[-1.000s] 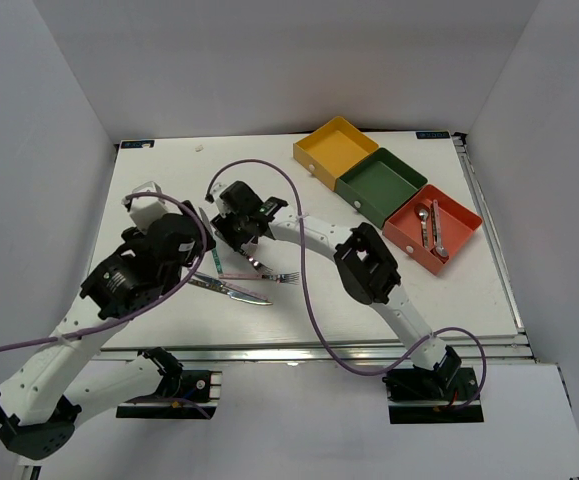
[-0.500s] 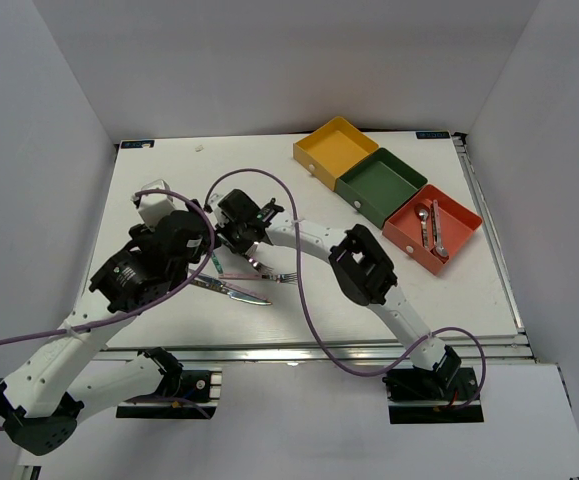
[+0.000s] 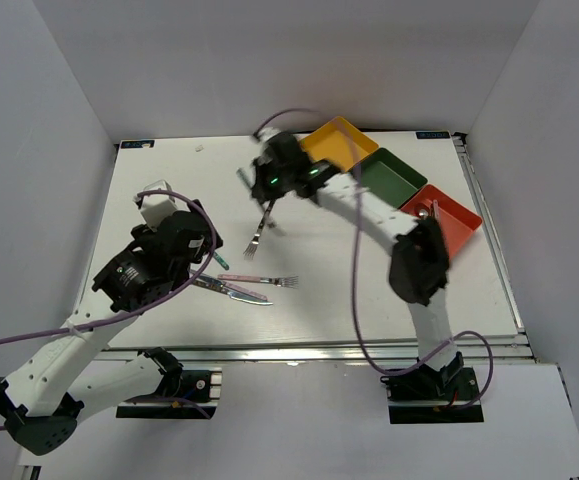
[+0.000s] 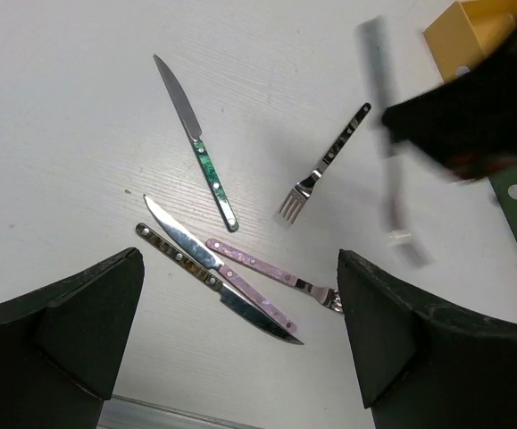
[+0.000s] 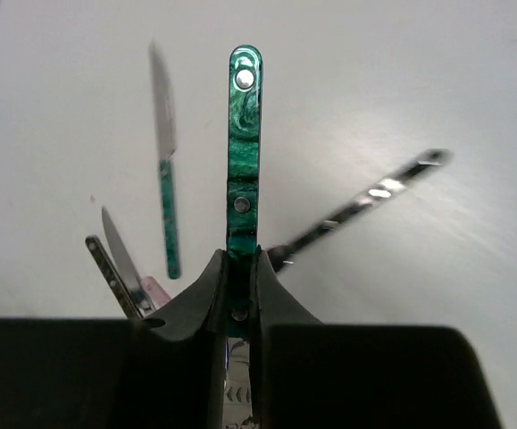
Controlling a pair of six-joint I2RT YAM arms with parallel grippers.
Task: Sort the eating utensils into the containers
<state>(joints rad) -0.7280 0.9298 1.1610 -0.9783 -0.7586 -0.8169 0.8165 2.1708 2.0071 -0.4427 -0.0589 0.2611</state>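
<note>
My right gripper is shut on a teal-handled utensil and holds it in the air, just left of the yellow tray. Beside the yellow tray stand the dark green tray and the red-orange tray, the last partly behind the right arm. On the table lie a dark-handled fork, a teal-handled knife, a pink-handled fork and two crossed knives. My left gripper hovers open above these, holding nothing.
White walls close the table at the left, back and right. A purple cable loops from each arm. The right arm's elbow hangs over the front of the red-orange tray.
The right gripper closed on the teal-handled utensil beside the pile, lifted it and swung back and right toward the yellow tray. The left arm has hardly moved.
</note>
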